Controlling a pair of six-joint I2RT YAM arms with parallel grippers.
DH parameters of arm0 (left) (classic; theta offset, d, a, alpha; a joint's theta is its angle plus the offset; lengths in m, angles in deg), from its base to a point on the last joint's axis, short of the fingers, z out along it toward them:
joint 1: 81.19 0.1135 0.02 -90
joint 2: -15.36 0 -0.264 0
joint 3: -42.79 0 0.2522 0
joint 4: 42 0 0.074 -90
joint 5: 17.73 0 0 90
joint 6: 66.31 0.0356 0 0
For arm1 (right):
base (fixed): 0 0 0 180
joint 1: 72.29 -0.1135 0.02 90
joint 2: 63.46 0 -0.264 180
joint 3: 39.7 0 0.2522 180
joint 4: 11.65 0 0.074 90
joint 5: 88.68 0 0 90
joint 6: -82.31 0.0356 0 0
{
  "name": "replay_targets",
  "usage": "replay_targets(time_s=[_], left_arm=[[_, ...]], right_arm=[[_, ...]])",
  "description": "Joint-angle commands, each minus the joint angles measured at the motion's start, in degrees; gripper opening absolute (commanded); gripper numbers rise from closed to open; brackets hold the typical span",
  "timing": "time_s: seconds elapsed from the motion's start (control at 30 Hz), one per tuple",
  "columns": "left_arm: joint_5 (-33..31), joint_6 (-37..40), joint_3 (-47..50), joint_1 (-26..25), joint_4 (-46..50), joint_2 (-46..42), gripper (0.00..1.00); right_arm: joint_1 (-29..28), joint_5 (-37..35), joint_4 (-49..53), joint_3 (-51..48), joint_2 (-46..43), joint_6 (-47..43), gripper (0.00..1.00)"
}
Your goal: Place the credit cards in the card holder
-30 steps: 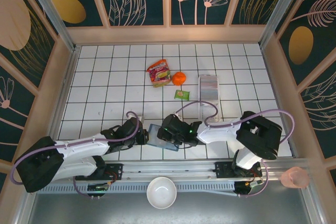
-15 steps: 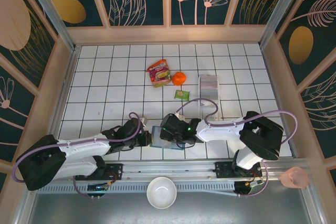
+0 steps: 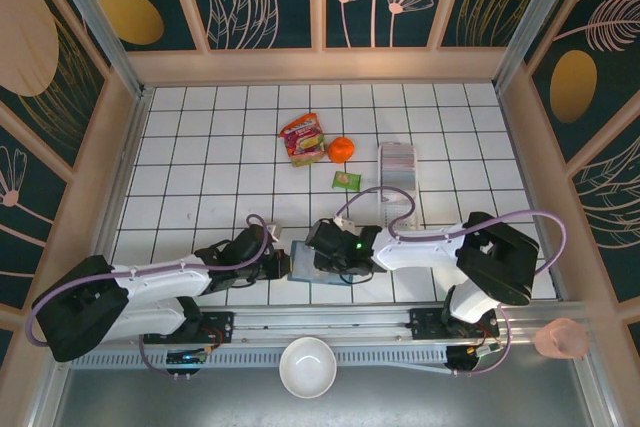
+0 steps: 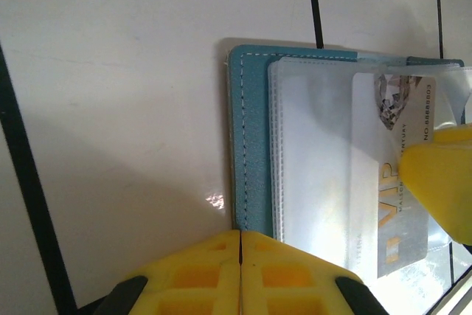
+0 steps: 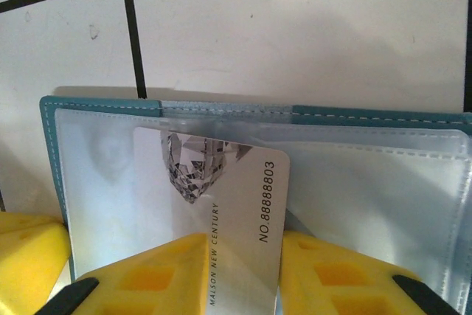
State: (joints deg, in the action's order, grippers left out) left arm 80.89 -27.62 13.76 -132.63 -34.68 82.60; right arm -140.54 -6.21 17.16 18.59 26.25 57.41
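Q. While looking for the card holder (image 3: 303,269), start where?

A. At the near edge of the desk (image 3: 200,177), between the two arms. Lies open and flat, clear sleeves upward, teal border showing round them.

Q. Held or touched by what?

A. Met at its left corner by the left end effector (image 4: 241,245), fingers pressed together. Cannot tell whether nipping the cover's edge or merely bearing on it. Approached from the opposite side by the right end effector (image 5: 236,256), fingers part open over the credit card (image 5: 221,182), not yet gripping it.

Q. Aligned how, for the coming move?

A. Straight ahead of the right fingers. Long axis of the card in line with them, running across the holder's longer side toward the far stitched edge. Leading end tucked beneath a clear flap: judged partly entered, not yet seated. Probably calls for a short push along that same axis. Right arm the working one, being already over the card; left arm better placed to steady the holder.

Q. Hidden or hard to read?

A. Cut off in the right wrist view: the holder's right end, and the card's near end between the fingers. Uncertain which sleeve layer receives the card, owing to overlapping, glaring plastic. Covered from above: much of the holder, beneath both wrists.
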Motion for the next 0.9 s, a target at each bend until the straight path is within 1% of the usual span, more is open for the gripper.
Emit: replay_targets(time_s=[0.0,0.23,0.47,0.73,0.87], left_arm=[[2.1,-0.8,1.4,-0.5,0.9,1.2,0.07],[2.6,-1.0,1.1,-1.0,-0.2,2.5,0.07],[2.9,-1.2,0.8,-1.3,-0.8,2.9,0.07],[3.3,-2.2,0.8,-1.3,-2.8,3.1,0.07],[3.5,-2.6,0.6,-1.4,-3.2,3.5,0.07]], right_arm=[[-0.8,-2.0,2.9,2.6,1.8,-1.5,0.29],[-1.4,-2.5,4.6,6.0,3.8,-3.1,0.3],[-1.8,-1.7,4.0,7.8,5.3,-3.4,0.31],[-0.8,-1.4,-0.3,7.4,5.7,-2.6,0.34],[0.8,1.7,-8.4,4.0,3.8,-0.6,0.33]])
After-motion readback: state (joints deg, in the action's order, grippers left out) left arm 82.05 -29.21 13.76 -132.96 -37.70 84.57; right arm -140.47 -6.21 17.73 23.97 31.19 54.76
